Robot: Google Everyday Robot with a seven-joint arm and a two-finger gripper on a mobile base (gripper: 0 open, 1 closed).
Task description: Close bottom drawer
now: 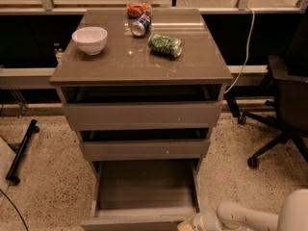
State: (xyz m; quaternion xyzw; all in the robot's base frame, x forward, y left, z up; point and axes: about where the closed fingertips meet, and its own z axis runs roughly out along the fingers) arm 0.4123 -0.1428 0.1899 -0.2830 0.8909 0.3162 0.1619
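The bottom drawer of the grey-brown cabinet stands pulled far out, its shallow grey box open to view and its plain front at the picture's lower edge. My white arm comes in from the lower right, and the gripper sits at the drawer front's right corner, mostly cut off by the frame edge. The mid drawer with a pale speck and the tall top drawer above are each slightly out.
On the cabinet top stand a white bowl, a soda can, a green can and an orange bag. A black office chair stands to the right. A black stand leg lies on the speckled floor at left.
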